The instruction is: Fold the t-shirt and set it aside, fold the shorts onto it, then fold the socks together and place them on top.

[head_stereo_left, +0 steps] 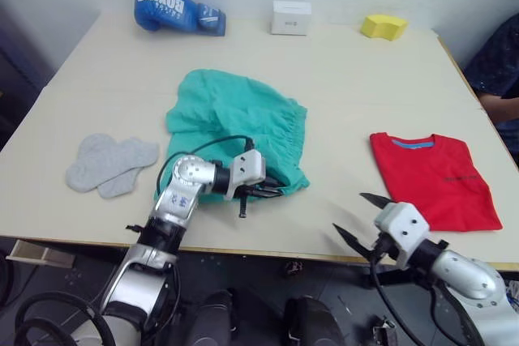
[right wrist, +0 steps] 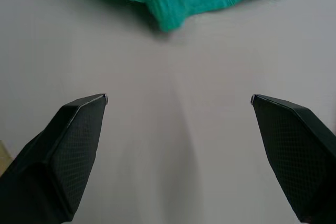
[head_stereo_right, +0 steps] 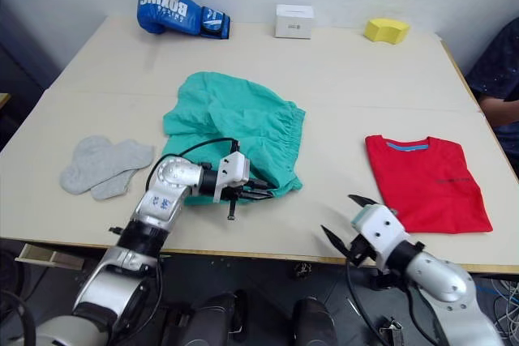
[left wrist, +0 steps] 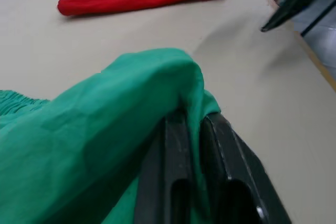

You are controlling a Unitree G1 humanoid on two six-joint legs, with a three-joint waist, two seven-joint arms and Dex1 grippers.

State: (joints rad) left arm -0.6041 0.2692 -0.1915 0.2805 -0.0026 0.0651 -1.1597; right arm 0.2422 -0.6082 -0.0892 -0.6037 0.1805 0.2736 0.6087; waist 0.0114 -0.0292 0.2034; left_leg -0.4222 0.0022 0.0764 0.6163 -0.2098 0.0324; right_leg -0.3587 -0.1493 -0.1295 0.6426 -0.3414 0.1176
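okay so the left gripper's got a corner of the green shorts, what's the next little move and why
Probably let go of that pinched corner and move back to the left, while the right gripper comes to the shorts' right corner. The left gripper is shut on the near edge of the cloth, the shorts lie crumpled, and the t-shirt already sits folded toward the right. The right gripper hangs open over the table's near edge, free to help.

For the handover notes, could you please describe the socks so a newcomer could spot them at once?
On the pale table, look to the robot's left of the green shorts. The socks lie flat there, overlapping, the only light grey items and far smaller than either garment.
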